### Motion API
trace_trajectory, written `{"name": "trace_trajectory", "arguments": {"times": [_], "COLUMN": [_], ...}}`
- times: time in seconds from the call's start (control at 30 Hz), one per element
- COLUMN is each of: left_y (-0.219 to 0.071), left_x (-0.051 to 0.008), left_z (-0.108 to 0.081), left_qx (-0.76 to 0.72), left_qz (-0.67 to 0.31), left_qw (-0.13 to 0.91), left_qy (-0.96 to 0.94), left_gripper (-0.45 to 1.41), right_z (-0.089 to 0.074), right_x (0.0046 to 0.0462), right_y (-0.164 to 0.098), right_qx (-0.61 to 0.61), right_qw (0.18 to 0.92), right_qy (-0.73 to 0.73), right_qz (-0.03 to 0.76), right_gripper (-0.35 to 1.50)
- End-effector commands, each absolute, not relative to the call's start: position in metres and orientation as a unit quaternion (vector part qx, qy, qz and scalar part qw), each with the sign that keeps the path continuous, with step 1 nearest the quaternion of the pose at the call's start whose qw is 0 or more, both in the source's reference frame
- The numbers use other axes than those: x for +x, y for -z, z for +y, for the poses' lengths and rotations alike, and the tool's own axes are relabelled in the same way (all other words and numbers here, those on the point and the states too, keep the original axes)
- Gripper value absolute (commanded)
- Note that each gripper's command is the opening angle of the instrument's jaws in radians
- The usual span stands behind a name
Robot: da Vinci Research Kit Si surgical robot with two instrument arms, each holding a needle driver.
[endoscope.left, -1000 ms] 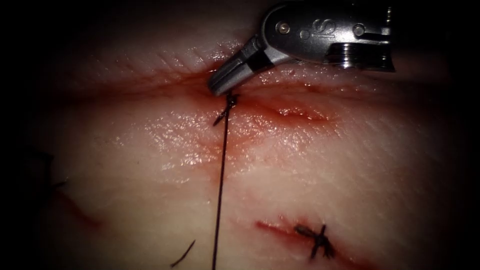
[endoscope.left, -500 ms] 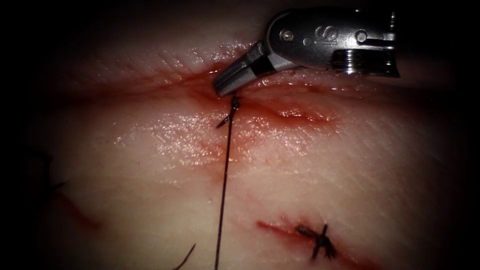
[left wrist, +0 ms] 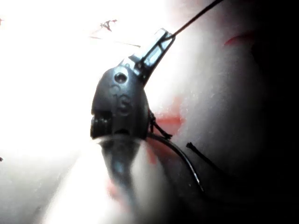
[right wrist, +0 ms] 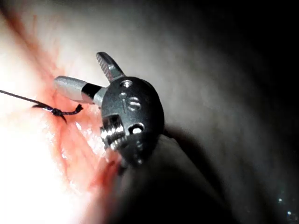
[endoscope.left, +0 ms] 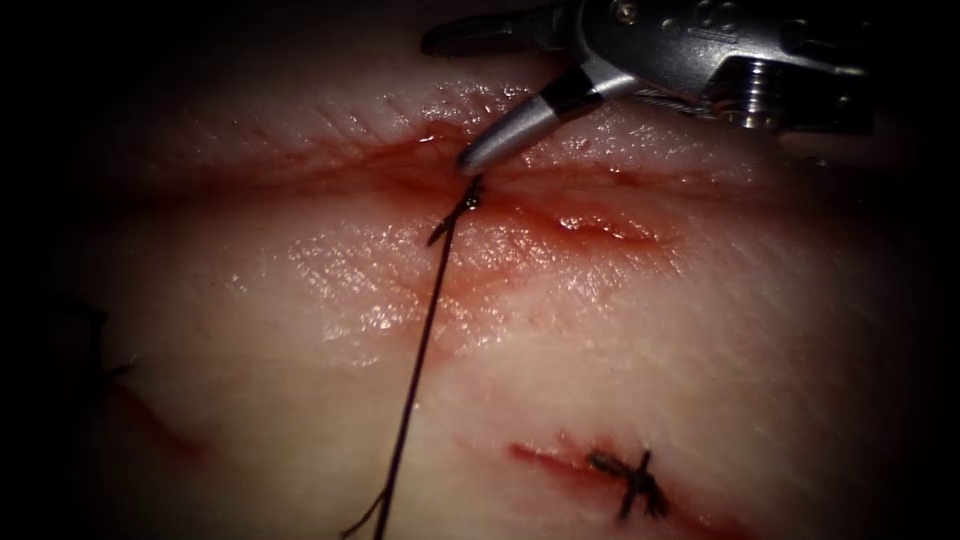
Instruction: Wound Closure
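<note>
My right tool (endoscope.left: 448, 102) hovers just above the knot (endoscope.left: 468, 200) on the red cut (endoscope.left: 580, 225) in the tissue (endoscope.left: 700, 340). Its jaws stand wide open and hold nothing; the lower one points down at the knot. The right wrist view gives the same spread jaws of the right tool (right wrist: 79, 70) beside the knot (right wrist: 56, 111). From the knot a dark thread (endoscope.left: 420, 340) runs down and slightly left, off the picture's lower edge. A short tail (endoscope.left: 440, 235) sticks out beside it. My left tool (left wrist: 163, 36) is shut on a taut strand of thread (left wrist: 196, 16).
A finished stitch (endoscope.left: 635, 480) crosses a second small red cut at the lower right. A loose bit of thread (endoscope.left: 360, 520) lies near the lower edge. Red fluid (endoscope.left: 400, 165) spreads along the cut left of the knot.
The right tool's jaws, shut at the knot before, have opened and let go, and the tool has lifted up and to the right. The long thread has swung leftward at its lower end.
</note>
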State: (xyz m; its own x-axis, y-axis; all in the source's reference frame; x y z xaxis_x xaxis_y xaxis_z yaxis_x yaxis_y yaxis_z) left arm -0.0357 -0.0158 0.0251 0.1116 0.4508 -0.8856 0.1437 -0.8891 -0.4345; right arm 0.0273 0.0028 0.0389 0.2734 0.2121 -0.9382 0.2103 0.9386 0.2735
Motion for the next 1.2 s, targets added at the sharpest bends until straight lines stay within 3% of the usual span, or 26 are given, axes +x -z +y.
{"name": "trace_trajectory", "arguments": {"times": [0.03, 0.1, 0.13, 0.2, 0.23, 0.27, 0.53, 1.2], "left_y": [-0.025, -0.025, -0.025, -0.025, -0.025, -0.025, -0.027, -0.027], "left_x": [-0.0358, -0.0348, -0.0345, -0.0342, -0.034, -0.0338, -0.033, -0.0304], "left_z": [-0.015, -0.012, -0.011, -0.01, -0.008, -0.007, -0.002, 0.0], "left_qx": [-0.736, -0.732, -0.73, -0.728, -0.724, -0.722, -0.722, -0.674], "left_qz": [-0.2, -0.188, -0.184, -0.183, -0.183, -0.184, -0.191, -0.319], "left_qw": [0.119, 0.11, 0.106, 0.103, 0.098, 0.095, 0.063, -0.176], "left_qy": [-0.636, -0.646, -0.649, -0.653, -0.658, -0.66, -0.662, -0.642], "left_gripper": [-0.45, -0.45, -0.45, -0.45, -0.45, -0.45, -0.45, -0.45], "right_z": [0.003, 0.004, 0.003, 0.003, 0.003, 0.002, -0.002, 0.0], "right_x": [0.0272, 0.0247, 0.0231, 0.0218, 0.0207, 0.02, 0.0217, 0.0356], "right_y": [-0.039, -0.037, -0.037, -0.036, -0.036, -0.036, -0.037, -0.04], "right_qx": [0.171, 0.166, 0.151, 0.129, 0.108, 0.111, 0.065, 0.049], "right_qw": [0.772, 0.747, 0.748, 0.761, 0.776, 0.774, 0.766, 0.768], "right_qy": [-0.018, -0.062, -0.091, -0.123, -0.148, -0.141, -0.197, -0.119], "right_qz": [0.612, 0.641, 0.64, 0.624, 0.604, 0.607, 0.608, 0.628], "right_gripper": [1.26, 1.25, 1.09, 1.01, 0.73, -0.35, -0.35, -0.35]}}
